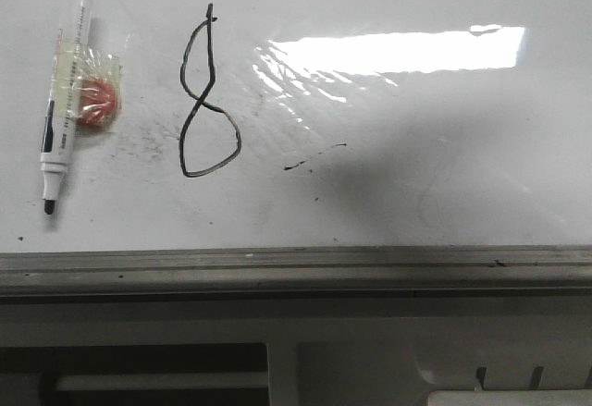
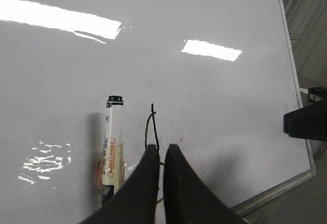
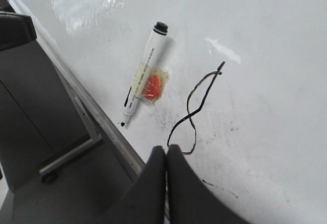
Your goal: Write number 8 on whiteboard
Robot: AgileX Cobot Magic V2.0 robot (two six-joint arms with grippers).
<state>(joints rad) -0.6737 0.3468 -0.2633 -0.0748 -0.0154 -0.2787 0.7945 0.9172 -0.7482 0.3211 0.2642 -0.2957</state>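
Front view: the number 8 (image 1: 208, 101) stands finished at upper centre-left of the whiteboard (image 1: 444, 193).
Marker (image 1: 65, 82): uncapped, lying at upper left, a red blob (image 1: 96, 103) taped to its side.
Left gripper (image 2: 159, 155): fingers pressed together, holding nothing.
Right gripper (image 3: 166, 155): jaws likewise together, empty.
Smears (image 1: 314, 156): short black marks right of the figure.
Risk: probably a low fingertip sweeping the wet ink and smudging a loop; the bare nib may also dry.

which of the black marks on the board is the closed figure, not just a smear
The number 8, just right of the marker: two joined loops with a small tick on top. The black marks further right are only short, broken streaks on the whiteboard.
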